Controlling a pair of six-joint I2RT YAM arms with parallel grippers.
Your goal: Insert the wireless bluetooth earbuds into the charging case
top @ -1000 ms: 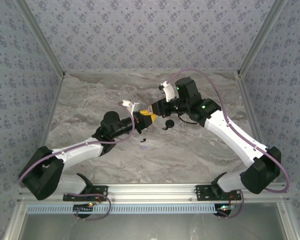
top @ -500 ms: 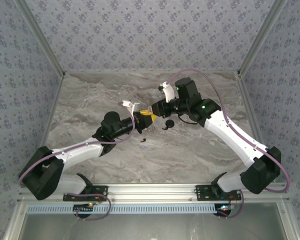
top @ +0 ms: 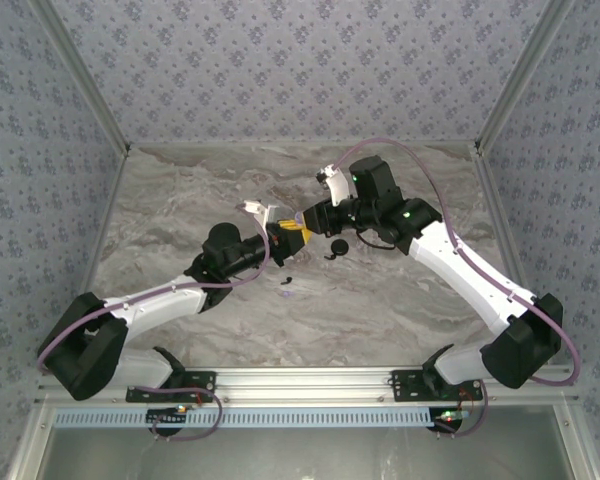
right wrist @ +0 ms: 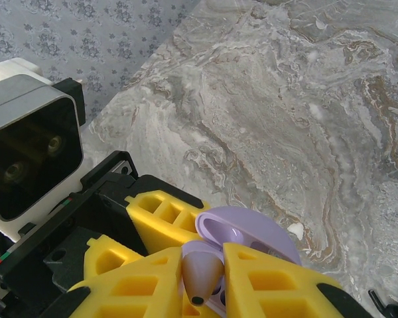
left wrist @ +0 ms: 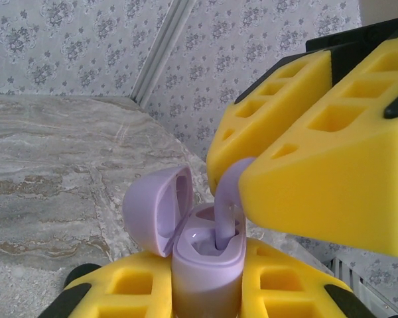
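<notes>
The left end effector [left wrist: 209,281] is clamped on the lavender charging case [left wrist: 205,262], holding it upright between its yellow fingers. The lid [left wrist: 156,209] is swung open toward 10 o'clock. Directly above, the right end effector [left wrist: 242,173] pinches a lavender earbud [left wrist: 227,205], whose stem points down and whose lower tip sits inside one well of the case. In the top view both end effectors meet above the marble worktop [top: 410,310], slightly toward 11 o'clock from its middle. A black charging case [top: 337,250], apparently open, lies on the worktop at 4 o'clock from them. At 6 o'clock from the left end effector lie a tiny black piece [top: 290,279] and a pale lavender one [top: 287,291], probably loose earbuds.
</notes>
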